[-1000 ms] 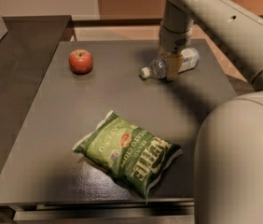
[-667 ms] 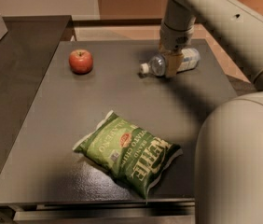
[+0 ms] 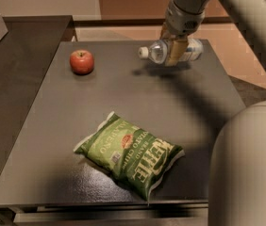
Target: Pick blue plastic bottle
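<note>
The blue plastic bottle (image 3: 159,51) is a small clear bluish bottle with a white cap pointing left. It hangs on its side above the far right part of the dark table (image 3: 123,102), with its shadow on the table below it. My gripper (image 3: 172,45) comes down from the arm at the top right and is shut on the bottle's middle. One tan finger (image 3: 176,51) crosses the front of the bottle.
A red apple (image 3: 81,61) sits at the far left of the table. A green chip bag (image 3: 129,152) lies near the front edge. A second dark counter (image 3: 10,79) adjoins on the left. My robot's white body (image 3: 251,168) fills the lower right.
The gripper has lifted the bottle off the table; it lay on the surface before and now hangs above it with a shadow beneath.
</note>
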### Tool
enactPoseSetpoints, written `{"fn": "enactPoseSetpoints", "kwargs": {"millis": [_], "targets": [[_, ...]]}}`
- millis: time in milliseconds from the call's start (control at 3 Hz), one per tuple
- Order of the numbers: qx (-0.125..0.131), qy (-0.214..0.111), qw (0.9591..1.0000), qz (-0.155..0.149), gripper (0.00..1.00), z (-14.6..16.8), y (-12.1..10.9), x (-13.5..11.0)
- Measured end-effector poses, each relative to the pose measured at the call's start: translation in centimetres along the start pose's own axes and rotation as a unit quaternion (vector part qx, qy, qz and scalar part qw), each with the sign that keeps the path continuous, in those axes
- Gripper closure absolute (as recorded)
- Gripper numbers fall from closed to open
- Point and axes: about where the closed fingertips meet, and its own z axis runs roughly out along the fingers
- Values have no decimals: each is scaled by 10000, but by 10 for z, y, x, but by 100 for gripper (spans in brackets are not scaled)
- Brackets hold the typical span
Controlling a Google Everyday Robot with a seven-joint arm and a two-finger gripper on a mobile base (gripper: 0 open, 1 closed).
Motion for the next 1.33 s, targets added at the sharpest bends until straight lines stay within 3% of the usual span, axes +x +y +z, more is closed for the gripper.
{"fn": "enactPoseSetpoints", "kwargs": {"millis": [667, 1000, 1333], "targets": [[613, -526, 9963, -302, 100, -72, -2, -34], [824, -745, 9929, -432, 100, -91, -1, -48], [825, -745, 9929, -432, 100, -91, -1, -48]]}}
